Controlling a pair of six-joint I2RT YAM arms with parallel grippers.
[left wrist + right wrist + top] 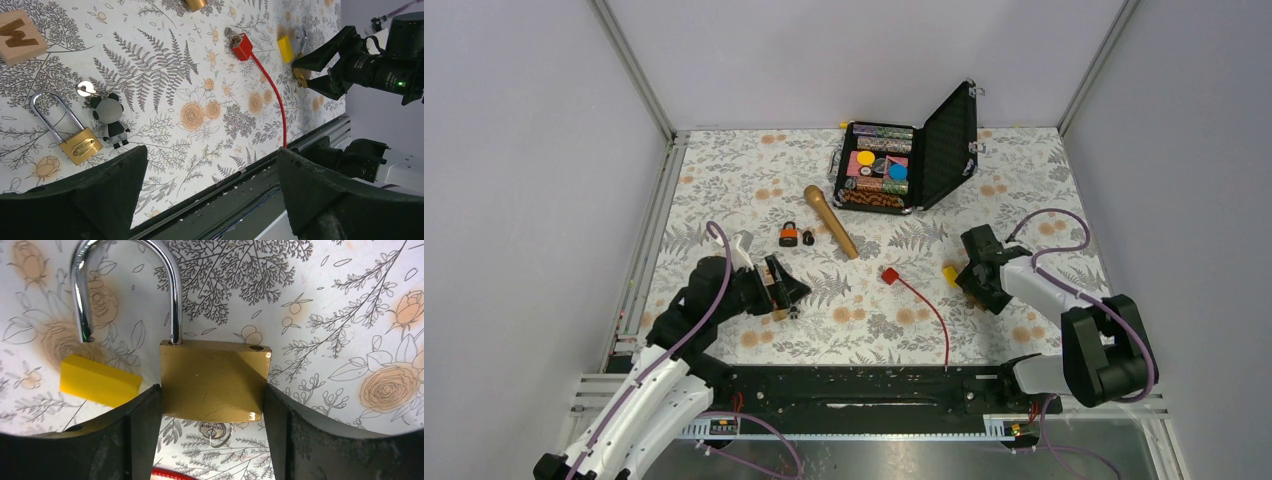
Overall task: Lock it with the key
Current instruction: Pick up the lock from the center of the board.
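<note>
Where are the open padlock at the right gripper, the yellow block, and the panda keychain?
open padlock (212, 382): right wrist view, middle of the brass body.
yellow block (97, 381): right wrist view, its top face.
panda keychain (106, 108): left wrist view, the panda's head.

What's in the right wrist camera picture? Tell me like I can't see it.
A brass padlock lies on a flowery tablecloth with its silver shackle swung open, and the right end effector grips its two sides with black fingers. A yellow block sits just left of it, and a bit of red cable peeks in at the bottom.
</note>
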